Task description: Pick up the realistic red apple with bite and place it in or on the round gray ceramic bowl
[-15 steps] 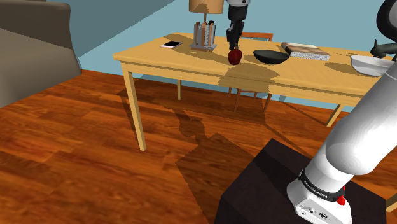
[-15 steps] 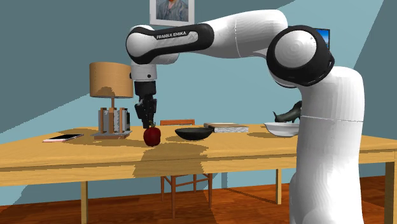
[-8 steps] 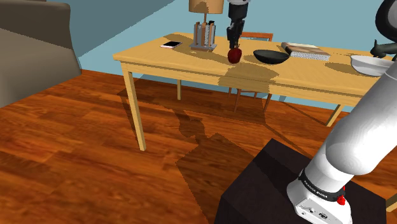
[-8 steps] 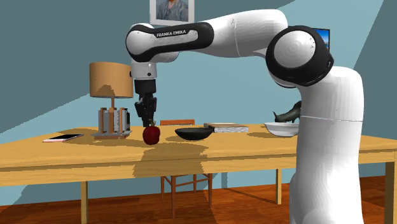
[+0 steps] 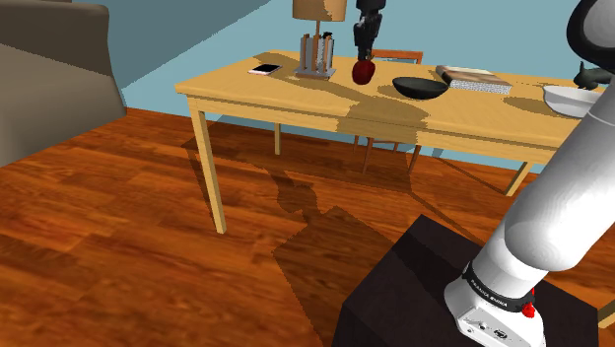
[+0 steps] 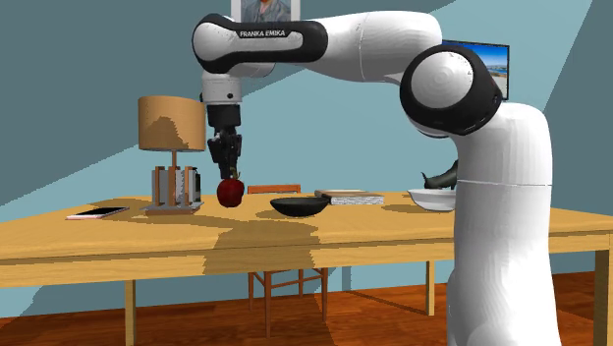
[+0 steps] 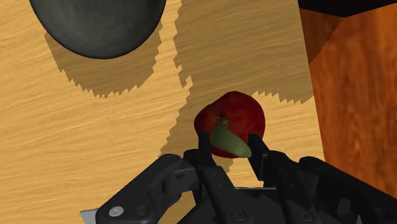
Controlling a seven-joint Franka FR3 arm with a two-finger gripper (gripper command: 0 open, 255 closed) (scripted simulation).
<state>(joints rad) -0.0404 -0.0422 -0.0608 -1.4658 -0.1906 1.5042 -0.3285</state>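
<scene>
The red apple hangs clear above the wooden table, clasped between the black fingers of my gripper. A green leaf shows by its stem in the wrist view. The dark round bowl rests on the table, to the right of the apple in both exterior views. The apple's shadow falls on the tabletop below it.
A lamp and a phone stand on the shoulder view's left part of the table. A book, a white bowl and a dark figurine lie beyond the dark bowl. A chair stands behind the table.
The gripper has risen with the apple, lifting it off the tabletop. Bowl and other table things have not moved.
</scene>
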